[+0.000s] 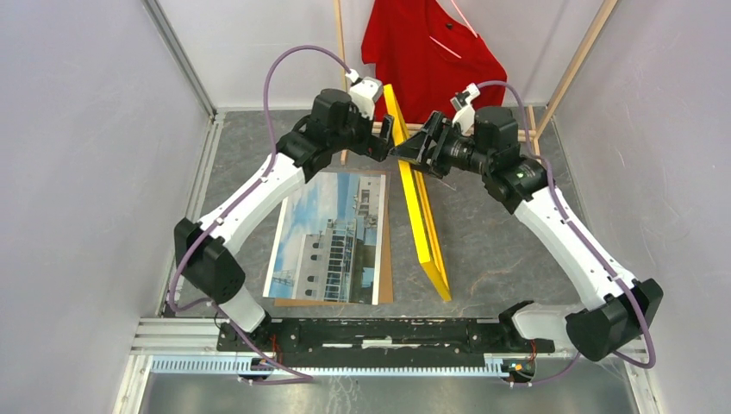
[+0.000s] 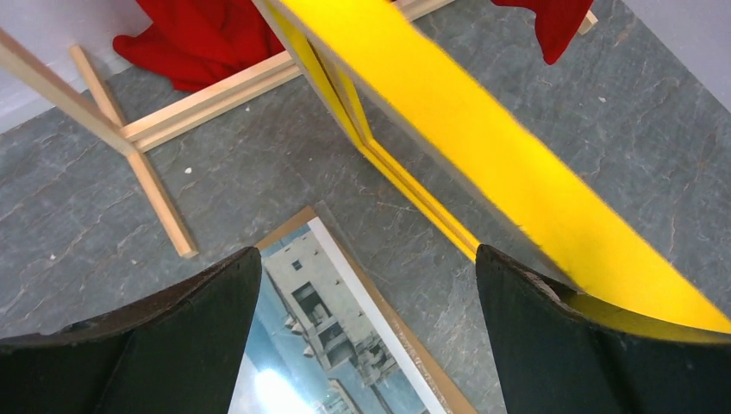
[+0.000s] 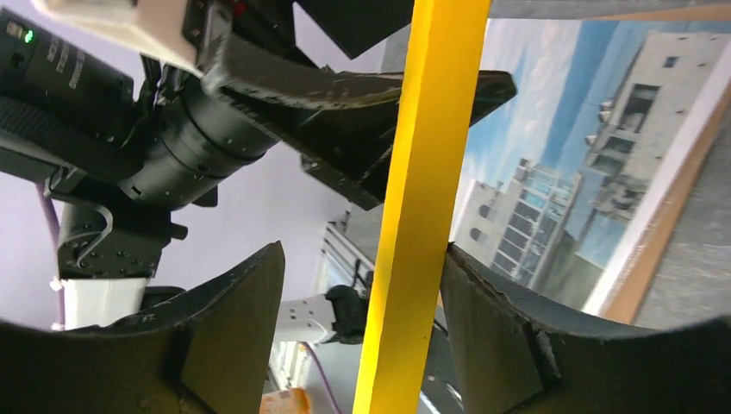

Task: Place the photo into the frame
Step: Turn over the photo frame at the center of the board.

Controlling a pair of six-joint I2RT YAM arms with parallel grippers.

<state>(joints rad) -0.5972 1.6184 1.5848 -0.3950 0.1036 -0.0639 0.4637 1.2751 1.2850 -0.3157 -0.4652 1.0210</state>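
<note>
While frame stands on edge, leaning, right pincer spread astride it, not clamping; left pincer splayed wide just beside. Photo flat on worktop, left of frame. Frame likely light, stiff, tip-prone; grip upper edge mid-length.

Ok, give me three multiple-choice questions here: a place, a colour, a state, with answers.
1. Where is the photo? A flat on the table, left of the frame; B inside the frame; C leaning on the back wall.
2. What colour is the shirt on the rack? A blue; B red; C green.
3. How is the frame? A lying flat; B standing on its long edge; C hanging on the rack.
Answers: 1 A, it lies face up beside the frame; 2 B, the cloth is bright red; 3 B, its lower edge rests on the table.
</note>
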